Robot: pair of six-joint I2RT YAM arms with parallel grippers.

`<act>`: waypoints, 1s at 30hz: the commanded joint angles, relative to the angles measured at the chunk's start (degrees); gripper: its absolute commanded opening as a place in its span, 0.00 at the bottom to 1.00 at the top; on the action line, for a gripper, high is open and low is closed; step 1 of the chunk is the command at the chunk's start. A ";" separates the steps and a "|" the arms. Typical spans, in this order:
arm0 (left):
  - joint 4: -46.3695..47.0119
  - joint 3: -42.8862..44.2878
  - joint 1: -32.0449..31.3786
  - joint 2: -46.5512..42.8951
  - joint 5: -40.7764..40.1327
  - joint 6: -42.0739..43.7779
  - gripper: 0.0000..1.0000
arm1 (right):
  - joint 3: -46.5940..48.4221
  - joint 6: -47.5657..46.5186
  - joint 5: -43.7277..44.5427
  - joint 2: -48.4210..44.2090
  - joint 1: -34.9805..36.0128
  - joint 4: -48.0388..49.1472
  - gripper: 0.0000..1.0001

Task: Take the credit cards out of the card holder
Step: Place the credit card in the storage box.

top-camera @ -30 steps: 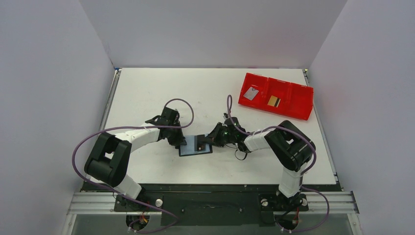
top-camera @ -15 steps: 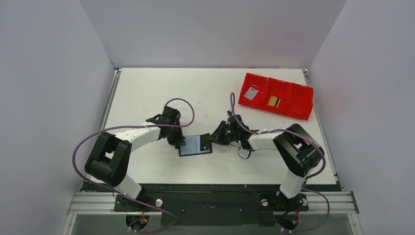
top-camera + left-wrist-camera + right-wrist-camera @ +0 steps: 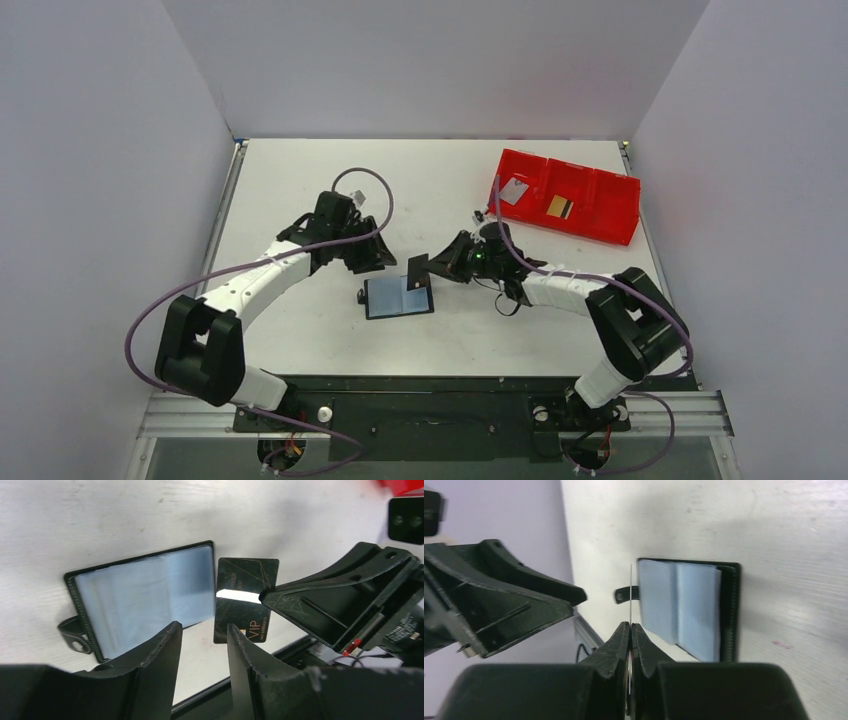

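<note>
**Right gripper** (image 3: 630, 627): I read its fingers (image 3: 616, 640) as pressed together on the black card (image 3: 245, 600), gripping it by one edge. In the right wrist view the card shows edge-on, a thin line running straight out from the fingertips. In the left wrist view its face carries gold lettering reading VIP. The card is outside the card holder (image 3: 398, 297), held up in the air above the holder's end nearest these fingers.

**Card holder:** it lies flat and open on the table (image 3: 300, 180), with bluish clear sleeves facing up inside a black border. A small strap tab (image 3: 70, 630) sticks out at the end away from the right fingers. I cannot tell whether anything sits inside the sleeves.

**Left gripper** (image 3: 204, 627): its fingers stand a moderate gap apart with nothing between them. The holder and the black card both lie past its fingertips, and I see no contact with either.

**Further out:** well beyond the right fingers stands a red tray (image 3: 590, 232). A silver card (image 3: 514, 191) lies in one end compartment and a gold card (image 3: 560, 207) with a dark stripe lies in the middle one.
</note>
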 commanded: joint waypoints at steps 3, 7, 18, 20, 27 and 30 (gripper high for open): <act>10.48 -0.08 3.32 -2.52 17.68 -5.18 0.39 | 1.26 7.04 -5.21 -6.01 -1.27 9.46 0.00; 16.49 -1.32 4.07 -2.62 23.66 -8.71 0.39 | 2.39 9.08 -6.58 -7.06 -1.37 11.53 0.00; 25.22 -4.86 4.21 -2.49 28.81 -13.64 0.33 | 2.23 11.86 -7.29 -7.84 -1.38 14.62 0.00; 27.73 -5.56 4.21 -2.38 29.82 -15.20 0.23 | 2.05 11.63 -7.09 -7.96 -1.31 14.55 0.00; 35.33 -8.41 4.21 -1.82 32.50 -20.84 0.00 | 1.67 10.21 -6.64 -8.33 -0.85 13.89 0.30; 39.94 -9.84 4.17 -1.38 32.85 -23.71 0.00 | 1.63 10.34 -6.70 -8.14 -0.20 14.73 0.37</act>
